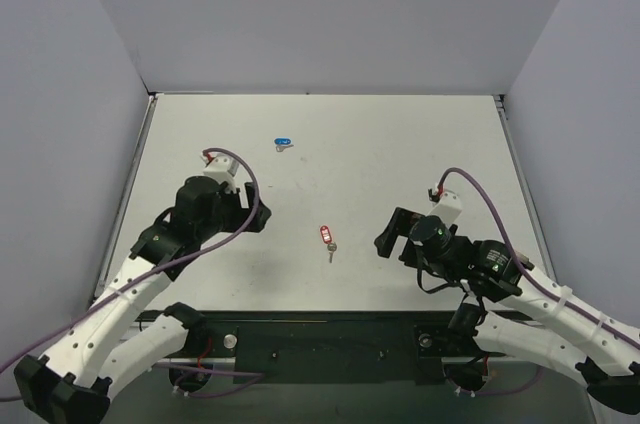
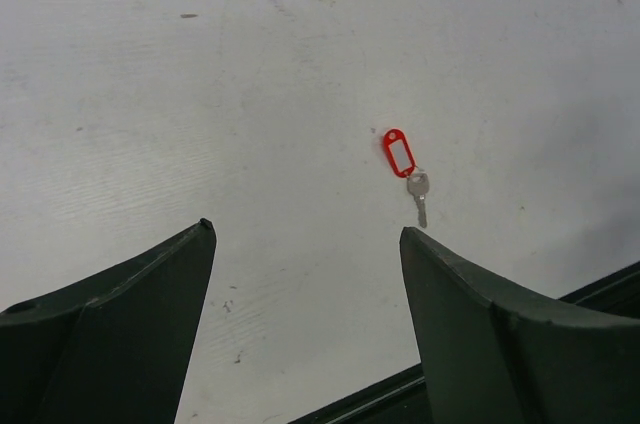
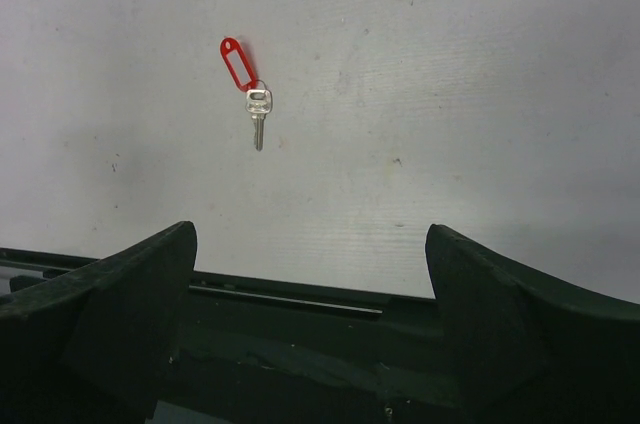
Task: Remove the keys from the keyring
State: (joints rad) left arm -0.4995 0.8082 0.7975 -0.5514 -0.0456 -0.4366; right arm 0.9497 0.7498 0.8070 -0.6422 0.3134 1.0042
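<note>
Soft, even light from above fills the overhead view, leaving the matte white tabletop (image 1: 400, 144) bright, with faint shadows pooled under both arms. In the wrist views the small silver metal key (image 3: 258, 116) and red oblong plastic tag (image 3: 237, 62) read sharp. The dark fingers (image 2: 120, 324) of the left gripper (image 2: 305, 234) sit underexposed, and grey shade spreads across that view's lower right.

No text, brand, number or sign can be read anywhere. The white label window in the red tag of the keyring (image 2: 398, 152) is seen blank in both wrist views. Any stamping on the key (image 3: 258, 109) is too small to be made out.
</note>
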